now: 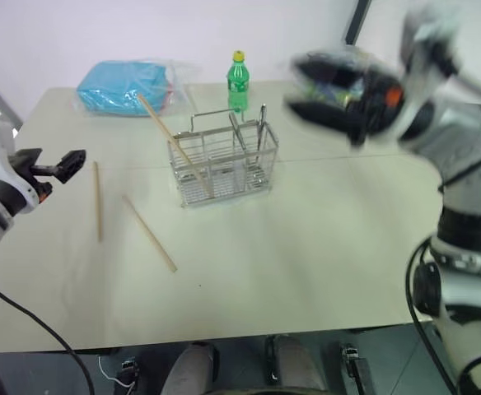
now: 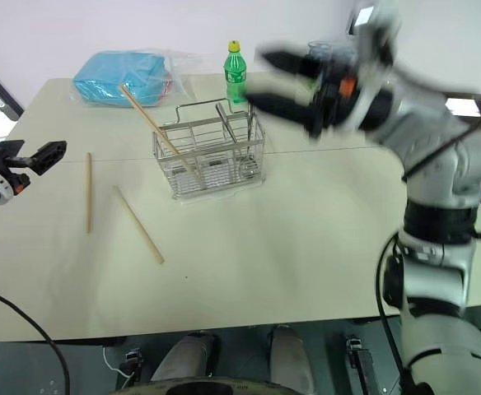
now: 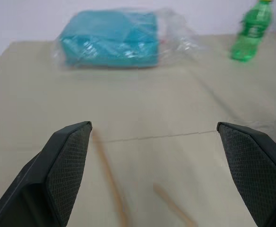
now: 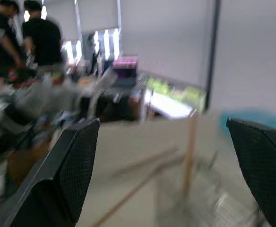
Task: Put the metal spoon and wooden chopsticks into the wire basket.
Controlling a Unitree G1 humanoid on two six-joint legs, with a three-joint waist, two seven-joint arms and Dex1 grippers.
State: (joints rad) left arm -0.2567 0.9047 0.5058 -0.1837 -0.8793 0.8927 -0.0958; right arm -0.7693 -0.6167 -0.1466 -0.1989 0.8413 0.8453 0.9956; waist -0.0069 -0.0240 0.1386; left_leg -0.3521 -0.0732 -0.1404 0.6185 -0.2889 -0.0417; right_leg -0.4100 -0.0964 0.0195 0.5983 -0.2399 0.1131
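Note:
The wire basket (image 1: pixel 222 167) stands mid-table. One wooden chopstick (image 1: pixel 168 134) leans in its left end, sticking out up and to the left. A slim metal handle, apparently the metal spoon (image 1: pixel 263 125), stands upright in its right end. Two more chopsticks lie flat on the table left of the basket, one (image 1: pixel 98 202) pointing away from me and one (image 1: pixel 150 233) diagonal. My left gripper (image 1: pixel 69 164) hovers open left of them, empty; its wrist view (image 3: pixel 154 125) looks over both. My right gripper (image 1: pixel 294 82) hangs open and empty, blurred, above and right of the basket.
A green bottle (image 1: pixel 238 81) stands just behind the basket. A blue packet in a clear bag (image 1: pixel 125 86) lies at the back left. The table's front edge (image 1: pixel 224 337) runs close to me. People stand far off in the right wrist view.

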